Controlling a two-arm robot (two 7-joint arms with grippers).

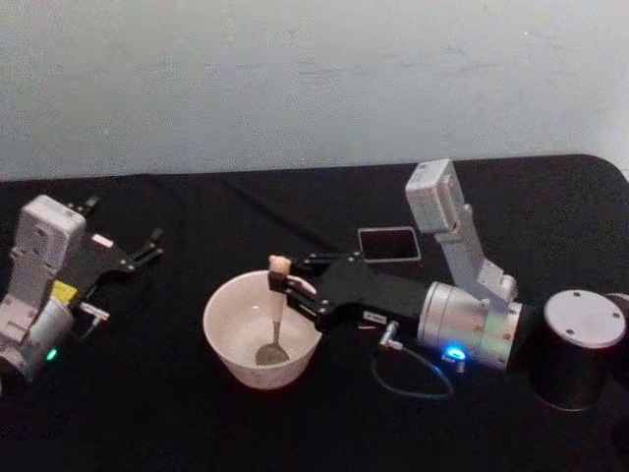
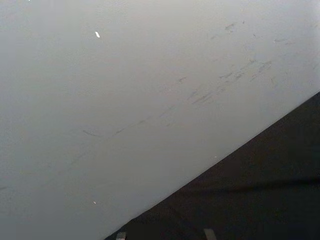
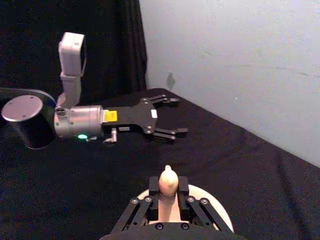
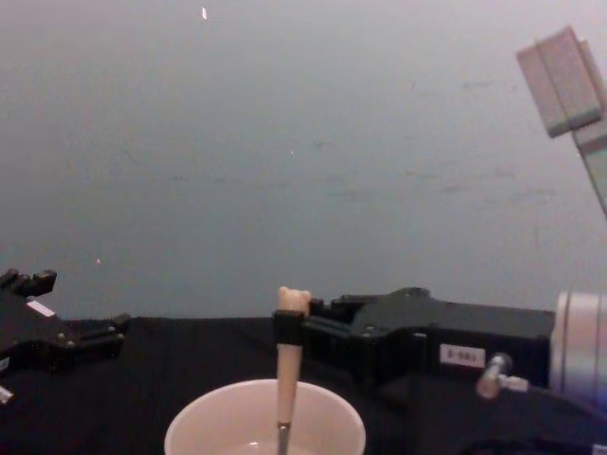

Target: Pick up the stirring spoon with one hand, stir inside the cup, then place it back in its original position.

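A black table (image 1: 197, 413) runs back to a pale wall (image 1: 295, 79); the right gripper (image 1: 280, 286), over the table's middle, pinches the spoon (image 1: 276, 317) near its handle top, upright in the cup (image 1: 231, 356); the left gripper (image 1: 123, 222) sits by the left edge, fingers spread, holding nothing; the chest view's lower edge cuts off the cup.
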